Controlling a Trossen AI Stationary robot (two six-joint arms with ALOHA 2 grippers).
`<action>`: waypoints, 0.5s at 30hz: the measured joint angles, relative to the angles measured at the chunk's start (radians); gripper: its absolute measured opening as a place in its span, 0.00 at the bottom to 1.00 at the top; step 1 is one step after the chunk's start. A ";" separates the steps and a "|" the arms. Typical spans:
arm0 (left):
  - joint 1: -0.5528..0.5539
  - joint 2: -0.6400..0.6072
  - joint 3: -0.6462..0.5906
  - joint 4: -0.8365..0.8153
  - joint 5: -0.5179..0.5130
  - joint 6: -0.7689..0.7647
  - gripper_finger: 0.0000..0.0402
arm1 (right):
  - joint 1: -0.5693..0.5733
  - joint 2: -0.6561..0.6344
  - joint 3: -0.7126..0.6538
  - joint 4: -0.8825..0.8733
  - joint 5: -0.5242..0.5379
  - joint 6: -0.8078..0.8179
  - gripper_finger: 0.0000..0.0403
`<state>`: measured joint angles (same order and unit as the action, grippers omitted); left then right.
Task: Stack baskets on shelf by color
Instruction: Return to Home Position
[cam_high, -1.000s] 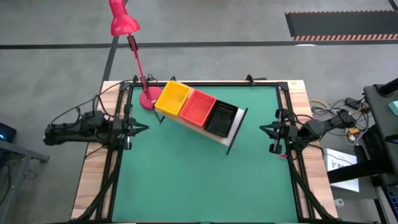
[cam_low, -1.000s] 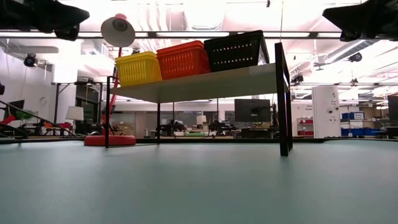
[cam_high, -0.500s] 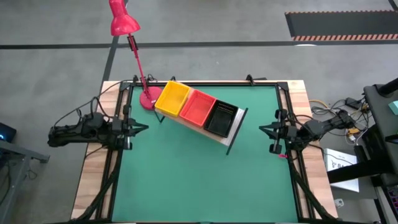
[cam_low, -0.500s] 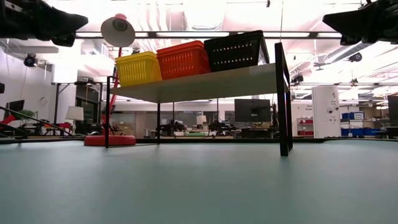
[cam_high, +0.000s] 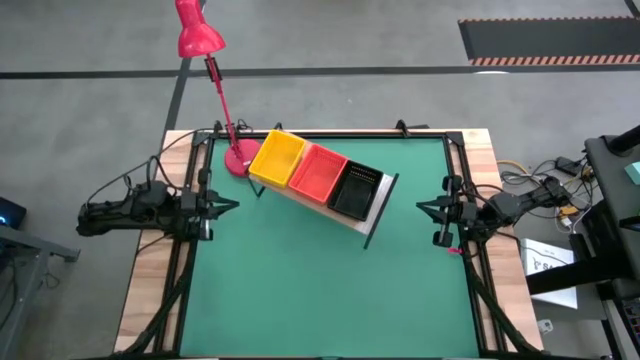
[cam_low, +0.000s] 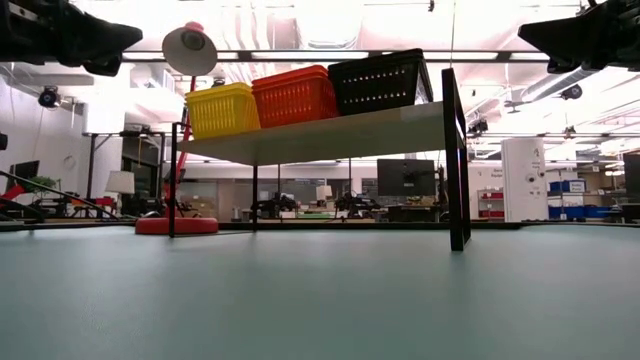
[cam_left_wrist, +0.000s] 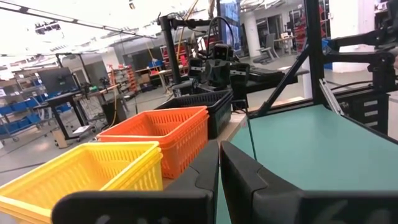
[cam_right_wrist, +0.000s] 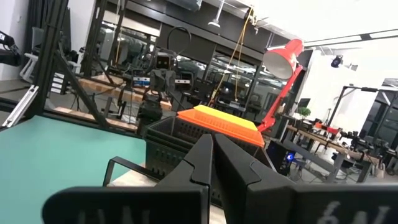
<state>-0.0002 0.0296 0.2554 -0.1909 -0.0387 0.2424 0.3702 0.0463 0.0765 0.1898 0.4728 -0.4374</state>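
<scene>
Baskets (cam_high: 315, 172) on shelf (cam_low: 330, 135), between left gripper (cam_high: 228, 206) and right gripper (cam_high: 424, 207)

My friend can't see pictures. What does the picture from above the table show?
Seen from above, a shelf lies slantwise over a green mat, holding yellow baskets, red-orange baskets and black baskets in a row. The left gripper and right gripper wait at opposite table edges, touching nothing.

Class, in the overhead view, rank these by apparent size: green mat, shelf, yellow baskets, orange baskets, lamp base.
1. green mat
2. shelf
3. yellow baskets and orange baskets: they look alike, so tied
4. lamp base
</scene>
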 joint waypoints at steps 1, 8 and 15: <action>0.000 0.000 0.000 -0.001 0.000 0.000 0.00 | 0.000 0.000 0.000 0.000 0.000 0.000 0.02; 0.000 -0.001 0.000 0.000 -0.003 0.000 0.00 | 0.000 0.000 0.000 0.000 0.000 0.000 0.02; 0.000 -0.001 0.000 -0.001 -0.024 0.000 0.00 | 0.000 0.000 0.000 -0.001 0.000 0.000 0.02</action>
<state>0.0002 0.0284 0.2550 -0.1916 -0.0624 0.2420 0.3702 0.0463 0.0765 0.1892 0.4729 -0.4374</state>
